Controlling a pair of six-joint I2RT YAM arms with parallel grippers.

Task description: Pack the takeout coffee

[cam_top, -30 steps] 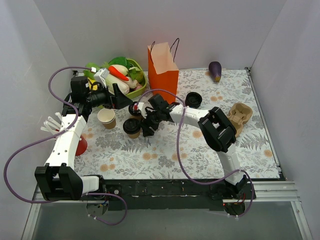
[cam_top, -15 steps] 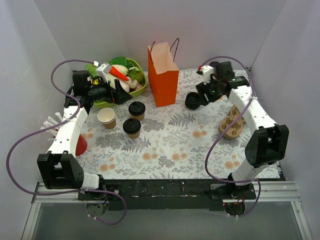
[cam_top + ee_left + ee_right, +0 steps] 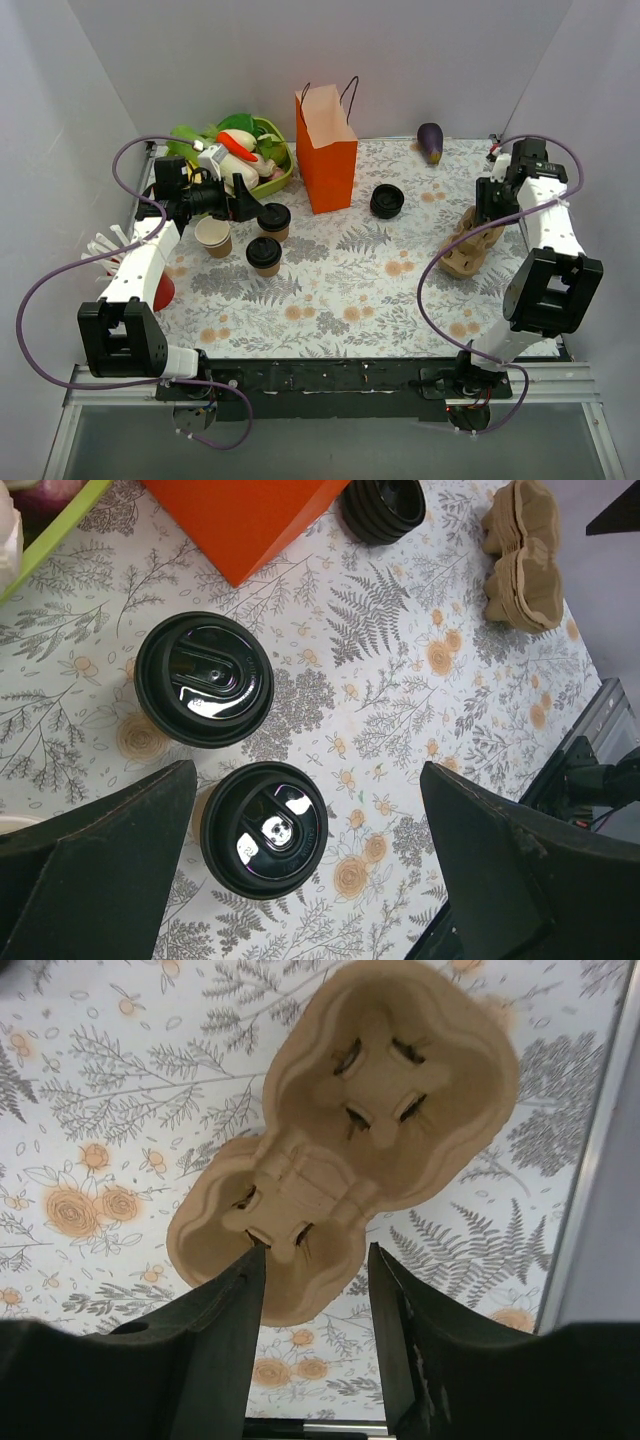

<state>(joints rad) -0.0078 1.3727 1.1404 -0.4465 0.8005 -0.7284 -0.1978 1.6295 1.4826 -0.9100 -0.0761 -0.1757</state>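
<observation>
While the left gripper (image 3: 300, 870) hangs with its jaws spread wide and empty over two lidded coffee cups (image 3: 273, 221) (image 3: 264, 255), an open cup (image 3: 213, 236) stands at their nine o'clock and the orange bag (image 3: 327, 152) at one o'clock. Far right, the right gripper (image 3: 310, 1290) is half open, hovering above the pulp cup carrier without clamping it.

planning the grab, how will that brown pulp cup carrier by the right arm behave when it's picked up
The cup carrier looks like thin moulded pulp, so it is probably light and fairly stiff, though its edges may crush under a hard pinch. Its matte, fibrous surface should not be slippery. Lying flat on the table, it seems unlikely to roll or tip.
</observation>
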